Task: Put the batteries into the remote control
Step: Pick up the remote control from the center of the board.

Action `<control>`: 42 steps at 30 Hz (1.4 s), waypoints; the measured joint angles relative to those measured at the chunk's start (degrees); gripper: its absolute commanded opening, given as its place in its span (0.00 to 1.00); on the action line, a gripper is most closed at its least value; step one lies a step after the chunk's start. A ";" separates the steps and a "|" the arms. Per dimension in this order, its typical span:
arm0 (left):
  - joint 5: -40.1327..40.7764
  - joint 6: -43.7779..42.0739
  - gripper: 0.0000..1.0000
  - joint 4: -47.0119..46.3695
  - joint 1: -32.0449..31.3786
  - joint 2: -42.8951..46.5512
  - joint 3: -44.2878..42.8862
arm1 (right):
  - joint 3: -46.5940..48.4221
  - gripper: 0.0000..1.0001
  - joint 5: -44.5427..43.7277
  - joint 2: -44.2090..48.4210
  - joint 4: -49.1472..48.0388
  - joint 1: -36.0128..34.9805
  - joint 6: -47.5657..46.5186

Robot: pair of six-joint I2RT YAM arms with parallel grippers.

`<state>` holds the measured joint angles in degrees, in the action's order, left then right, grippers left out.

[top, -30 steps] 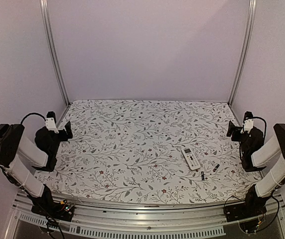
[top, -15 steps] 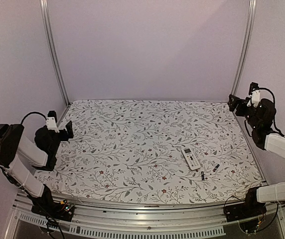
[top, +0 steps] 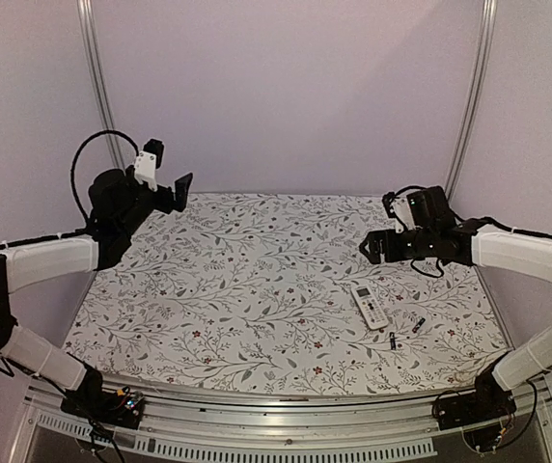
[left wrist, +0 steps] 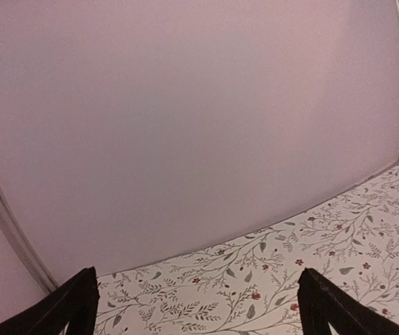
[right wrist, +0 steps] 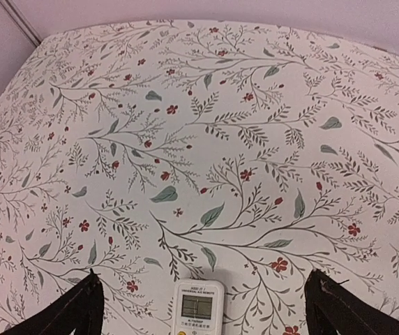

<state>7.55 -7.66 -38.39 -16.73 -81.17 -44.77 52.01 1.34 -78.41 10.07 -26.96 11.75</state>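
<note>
The remote control (top: 370,306) lies face up on the floral tablecloth (top: 257,280), on the right half of the table toward its near edge, with its screen end pointing away from the arm bases. One battery (top: 392,340) lies loose on the cloth just off the handset's near end; the other battery (top: 418,326) lies a little further right; neither touches the remote or the other.

The right gripper (top: 371,246) hangs in the air beyond the remote's far end, tipped down toward the cloth; its jaws are spread wide with nothing between them. In the right wrist view its dark fingers (right wrist: 70,310) fill the two bottom corners; the handset's screen end shows at the bottom edge, centred in the gap between them and touched by neither; the batteries fall outside that view.

The left gripper (top: 181,186) is raised high over the far left corner of the table, well apart from the remote and the batteries; its jaws are likewise wide apart and empty. The left wrist view shows only the tips of its fingers (left wrist: 70,307), the pale back wall (left wrist: 185,125), a metal frame post (left wrist: 4,223) and a strip of cloth.
</note>
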 measured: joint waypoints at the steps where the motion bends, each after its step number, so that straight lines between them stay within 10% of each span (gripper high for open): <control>1: -2.69 -0.94 1.00 2.36 -2.23 1.31 -1.42 | 0.92 0.99 -0.39 -2.08 2.36 -1.22 0.68; 20: -19.78 -12.28 1.00 18.95 -18.03 11.54 2.29 | 0.61 0.92 -0.79 -17.70 17.35 -13.05 11.89; 33: -21.00 -13.84 1.00 17.68 -19.54 14.86 2.60 | 2.21 0.39 -5.33 -19.30 20.15 -13.03 12.66; 42: -23.39 -21.90 0.98 20.57 -22.16 14.82 2.69 | 8.66 0.28 5.60 -19.32 23.34 -13.00 6.73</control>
<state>-15.84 -29.56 -17.82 -38.89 -66.35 -42.09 60.66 6.94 -97.73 33.41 -39.97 18.48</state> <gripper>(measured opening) 0.993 0.483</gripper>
